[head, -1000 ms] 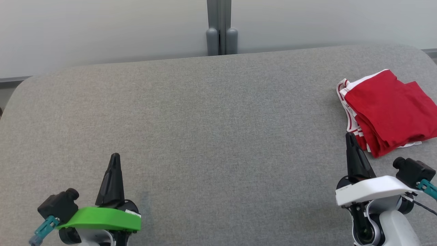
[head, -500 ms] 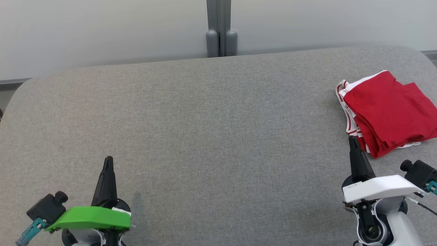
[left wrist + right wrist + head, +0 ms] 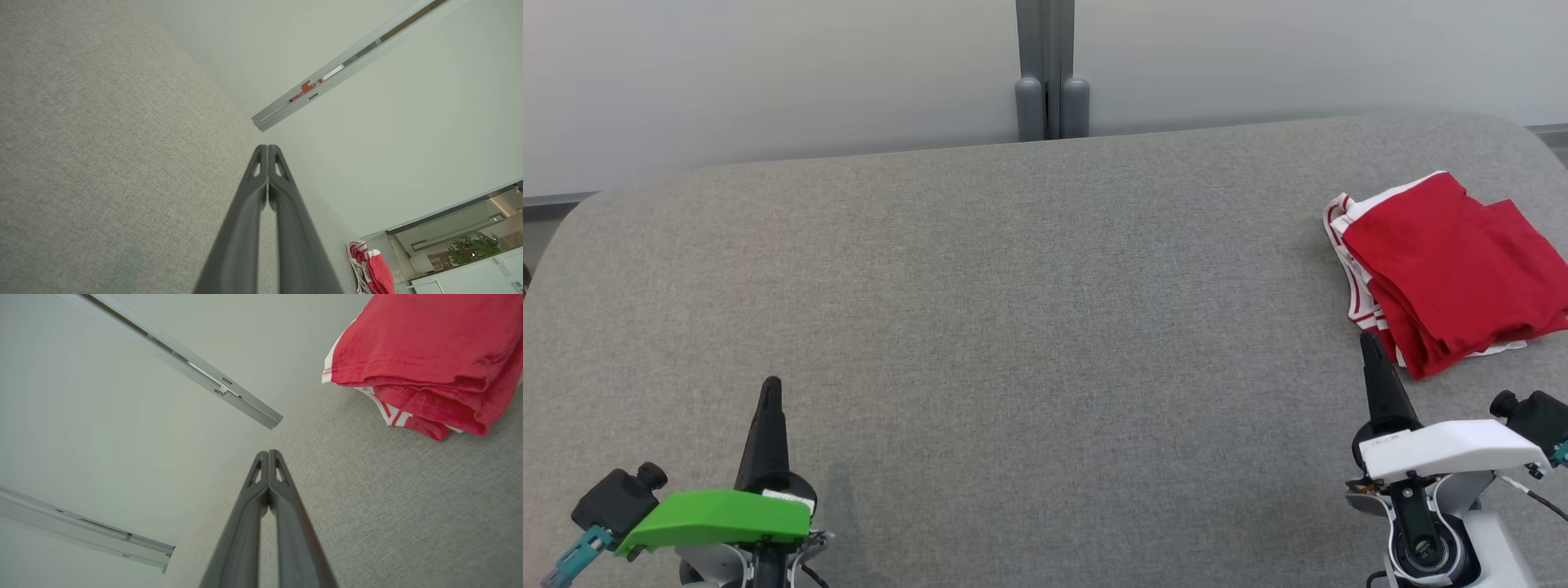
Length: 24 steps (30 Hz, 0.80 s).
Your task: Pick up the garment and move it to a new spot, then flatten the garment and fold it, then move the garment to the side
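When this moment was caught, you had the left gripper closed and empty above the grey fabric surface. Its two dark fingers were pressed together up to the tips. The left wrist view agreed: the left gripper showed its tips meeting, with nothing caught between them and bare grey weave to either side. Behind those fingers sat the green wrist cover.

You had the right gripper the same way, fingers together and holding nothing, with the white wrist cover behind them. The red garment lay folded in a thick stack just ahead of those fingertips and to their right, near them but not touching. Its white-striped trim showed along the edge that faced the fingers. In the right wrist view a strip of bare fabric separated the right gripper from the red garment, whose layered folds sat flat on the surface.

From your left fingers the garment was well apart, far off to their right. Straight ahead, beyond both pairs of fingers, a grey post stood against the pale wall at the far edge of the surface.
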Available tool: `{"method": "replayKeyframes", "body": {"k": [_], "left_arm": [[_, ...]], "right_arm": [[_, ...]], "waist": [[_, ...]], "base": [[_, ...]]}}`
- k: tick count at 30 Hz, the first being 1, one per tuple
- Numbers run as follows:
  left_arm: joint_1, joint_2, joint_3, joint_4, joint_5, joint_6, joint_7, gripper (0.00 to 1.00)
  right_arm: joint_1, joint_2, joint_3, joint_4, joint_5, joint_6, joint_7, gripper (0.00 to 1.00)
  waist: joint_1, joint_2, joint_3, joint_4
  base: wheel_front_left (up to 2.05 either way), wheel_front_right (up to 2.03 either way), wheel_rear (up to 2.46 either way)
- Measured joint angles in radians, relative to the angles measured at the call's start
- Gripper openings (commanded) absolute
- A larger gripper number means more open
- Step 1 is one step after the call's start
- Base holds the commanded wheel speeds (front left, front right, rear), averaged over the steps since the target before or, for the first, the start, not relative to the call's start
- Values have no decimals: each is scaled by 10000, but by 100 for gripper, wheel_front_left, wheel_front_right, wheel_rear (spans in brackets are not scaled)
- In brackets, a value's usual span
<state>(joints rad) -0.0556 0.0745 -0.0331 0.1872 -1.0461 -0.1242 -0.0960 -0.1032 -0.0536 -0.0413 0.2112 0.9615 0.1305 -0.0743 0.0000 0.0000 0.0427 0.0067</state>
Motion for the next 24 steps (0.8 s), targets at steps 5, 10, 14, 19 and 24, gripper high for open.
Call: {"method": "replayKeyframes", "body": {"k": [5,10,14,19,24], "left_arm": [[-25,4,67,56,-487,0,159,0],[-70,10,161,92,-1009,0,280,0],[-105,17,234,130,-1421,0,399,0],[-132,19,307,159,-1870,-2,537,0],[-162,21,372,199,-2293,-2,683,0]], "right_arm": [[-1,-4,-44,33,560,0,167,0],[-1,-6,-90,56,1122,0,299,0],[-2,-10,-125,82,1557,0,412,0],[-2,-15,-169,98,2050,0,556,0],[-3,-19,-215,117,2548,0,686,0]], "waist": [[0,0,-25,-4],[1,0,-51,-9],[0,0,-72,-13],[0,0,-98,-16],[0,0,-123,-21]], "base": [[0,0,0],[0,0,0],[0,0,0],[0,0,0],[0,0,0]]}}
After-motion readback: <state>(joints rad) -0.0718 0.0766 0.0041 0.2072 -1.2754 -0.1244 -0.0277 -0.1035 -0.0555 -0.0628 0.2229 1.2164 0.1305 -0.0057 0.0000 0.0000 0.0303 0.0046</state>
